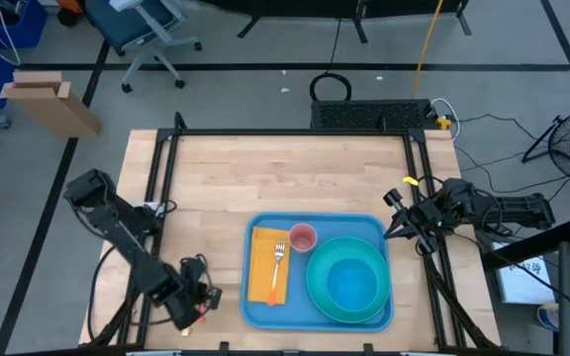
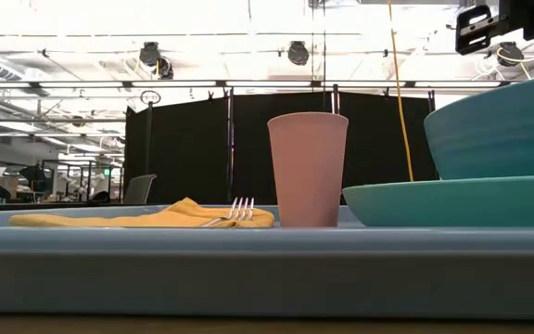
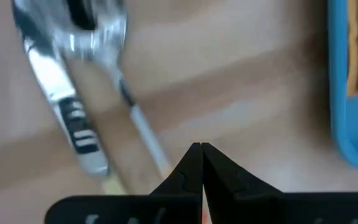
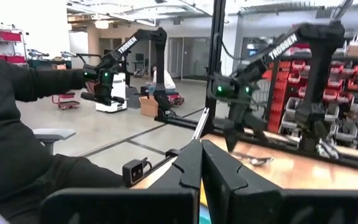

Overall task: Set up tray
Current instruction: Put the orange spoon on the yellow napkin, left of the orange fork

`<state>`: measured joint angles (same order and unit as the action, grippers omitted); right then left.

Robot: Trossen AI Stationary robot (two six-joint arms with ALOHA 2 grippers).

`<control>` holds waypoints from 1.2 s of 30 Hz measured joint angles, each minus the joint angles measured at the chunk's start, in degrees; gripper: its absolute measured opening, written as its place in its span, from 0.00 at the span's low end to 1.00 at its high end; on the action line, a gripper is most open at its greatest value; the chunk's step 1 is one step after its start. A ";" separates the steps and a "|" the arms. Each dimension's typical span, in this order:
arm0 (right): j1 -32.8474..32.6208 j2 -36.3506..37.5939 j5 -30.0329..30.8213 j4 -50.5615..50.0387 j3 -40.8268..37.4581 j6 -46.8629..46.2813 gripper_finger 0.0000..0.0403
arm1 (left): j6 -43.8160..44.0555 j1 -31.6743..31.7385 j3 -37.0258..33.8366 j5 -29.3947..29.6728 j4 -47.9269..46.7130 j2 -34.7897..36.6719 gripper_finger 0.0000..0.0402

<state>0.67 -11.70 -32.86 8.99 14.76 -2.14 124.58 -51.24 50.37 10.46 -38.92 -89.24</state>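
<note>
Apparently the tray is not yet fully set; both clenched, empty grippers are clear, lower frame.

From overhead we look straight down on the whole table; level at its edge, we sit close against the tray rim, facing the room. We share the tray in both.

One tray, plate, bowl, cup, fork, napkin.
</note>
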 joint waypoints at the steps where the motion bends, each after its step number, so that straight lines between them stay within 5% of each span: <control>1: -0.01 0.01 0.00 -0.65 0.00 0.00 0.00 | 1.56 -1.08 0.00 -0.03 0.27 -0.13 0.01; 20: -0.02 -0.11 -0.13 -0.63 0.00 0.17 0.00 | 3.48 3.87 0.07 -5.67 -6.27 -0.37 0.48; 27: 0.00 -0.11 -0.15 -0.65 0.00 0.47 0.00 | 1.50 5.47 0.19 -13.33 -5.44 -6.02 0.44; 36: -0.02 -0.11 -0.11 -0.65 0.00 0.47 0.00 | -1.45 6.82 0.22 -12.89 -2.50 -8.59 0.26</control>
<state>0.64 -11.81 -32.97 8.34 14.76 -1.67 123.13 -44.42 50.59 -2.43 -41.42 -97.82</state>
